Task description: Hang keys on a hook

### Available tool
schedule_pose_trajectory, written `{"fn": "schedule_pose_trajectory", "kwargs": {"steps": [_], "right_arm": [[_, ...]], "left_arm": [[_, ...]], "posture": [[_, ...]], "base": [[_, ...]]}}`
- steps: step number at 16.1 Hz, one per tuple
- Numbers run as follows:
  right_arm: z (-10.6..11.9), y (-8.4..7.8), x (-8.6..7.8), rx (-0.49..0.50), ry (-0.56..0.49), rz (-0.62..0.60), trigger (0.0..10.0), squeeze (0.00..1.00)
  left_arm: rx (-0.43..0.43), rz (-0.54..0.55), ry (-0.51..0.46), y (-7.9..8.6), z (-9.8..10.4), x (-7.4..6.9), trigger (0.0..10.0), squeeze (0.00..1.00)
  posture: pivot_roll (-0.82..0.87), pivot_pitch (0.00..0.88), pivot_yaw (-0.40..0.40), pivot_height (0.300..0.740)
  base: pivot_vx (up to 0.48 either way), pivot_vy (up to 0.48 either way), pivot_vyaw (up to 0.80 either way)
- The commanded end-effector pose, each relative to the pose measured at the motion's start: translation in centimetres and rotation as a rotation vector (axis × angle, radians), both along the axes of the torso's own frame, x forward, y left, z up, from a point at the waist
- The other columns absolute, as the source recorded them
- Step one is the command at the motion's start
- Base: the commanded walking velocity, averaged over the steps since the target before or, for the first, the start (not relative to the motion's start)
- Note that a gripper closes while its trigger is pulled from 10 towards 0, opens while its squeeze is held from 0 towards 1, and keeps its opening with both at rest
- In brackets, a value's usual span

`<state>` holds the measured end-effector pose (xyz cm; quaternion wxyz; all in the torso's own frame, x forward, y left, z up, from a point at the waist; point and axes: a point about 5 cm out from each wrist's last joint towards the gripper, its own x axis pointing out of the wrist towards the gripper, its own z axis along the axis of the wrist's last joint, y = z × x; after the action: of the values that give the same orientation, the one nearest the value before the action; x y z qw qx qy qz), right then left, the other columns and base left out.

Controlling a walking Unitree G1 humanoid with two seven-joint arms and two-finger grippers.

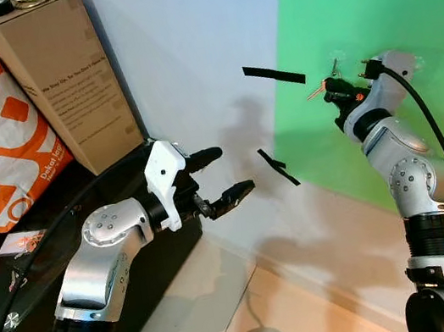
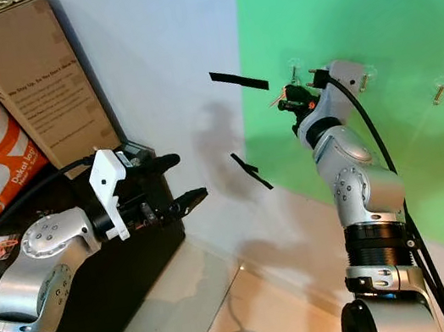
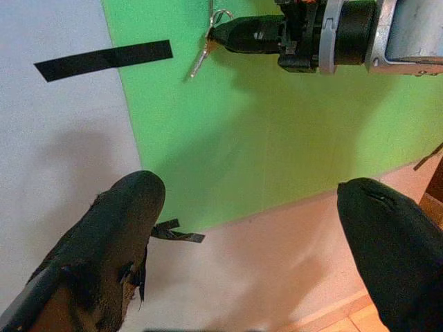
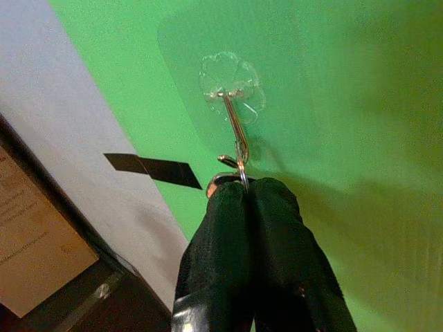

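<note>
Head-camera views first: your right gripper point(image 1: 339, 96) was raised against the green sheet point(image 1: 424, 139) on the wall, fingers pinched on the keys point(image 1: 318, 90), which stuck out from the fingertips toward the robot's left, just below the clear hook point(image 1: 334, 67). Your left gripper point(image 1: 220, 173) hung well apart, low and out over the dark cabinet point(image 1: 110, 263), fingers spread with nothing between them, so the right arm was plainly the nearer one. Left wrist view: both wide-apart fingers point(image 3: 118, 228) framed the wall, and beyond them the right fingers held the key ring point(image 3: 221, 15) with a key blade slanting away from it. Right wrist view: the closed fingers point(image 4: 228, 228) sat directly under the hook's point(image 4: 239, 135) curled tip, the ring point(image 4: 232, 178) touching or just at it; whether the ring had passed over the tip I could not tell. My read: the hook's long axis ran straight away from your fingertips, so the ring needed carrying along that line.
</note>
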<state>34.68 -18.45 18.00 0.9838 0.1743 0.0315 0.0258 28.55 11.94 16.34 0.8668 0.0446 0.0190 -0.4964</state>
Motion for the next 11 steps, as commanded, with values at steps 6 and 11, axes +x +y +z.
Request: {"fn": "schedule_pose_trajectory", "kwargs": {"steps": [6,11], "right_arm": [[-2.1,0.4,0.0,-0.016,0.125,0.028,10.0,0.0],[-2.2,0.3,-0.1,-0.024,0.135,0.029,10.0,0.0]], "left_arm": [[-0.013,-0.015,-0.011,0.0,1.0,0.1,10.0,0.0],[-0.019,-0.026,-0.013,-0.3,1.2,0.0,10.0,0.0]], "posture": [[-0.05,0.0,0.06,0.74],[-0.05,0.0,0.064,0.74]], "base": [[0.0,0.0,0.0],[0.0,0.0,0.0]]}}
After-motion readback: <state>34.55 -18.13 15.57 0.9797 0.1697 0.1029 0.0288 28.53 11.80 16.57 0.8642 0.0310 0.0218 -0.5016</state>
